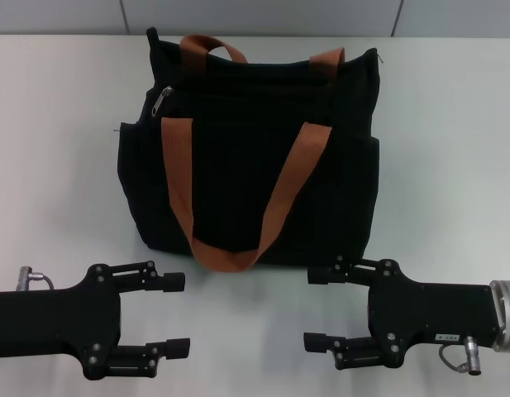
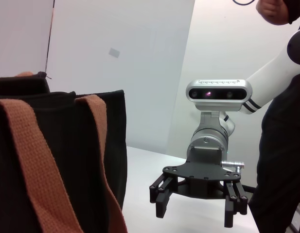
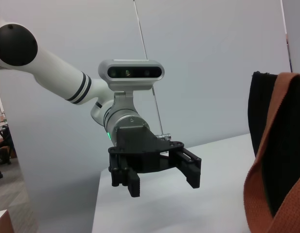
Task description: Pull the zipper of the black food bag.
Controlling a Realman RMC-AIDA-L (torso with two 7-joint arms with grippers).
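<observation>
White tabletop under my view: black food bag at twelve o'clock; left gripper and right gripper both spread apart.

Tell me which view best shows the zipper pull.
The head view: the silver zipper lies plainly at the bag's top left corner. Both wrist views catch only black fabric and orange straps, no pull.

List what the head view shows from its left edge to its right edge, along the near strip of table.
Left pincer → hanging loop of the orange-brown strap on the black food bag → right pincer.
</observation>
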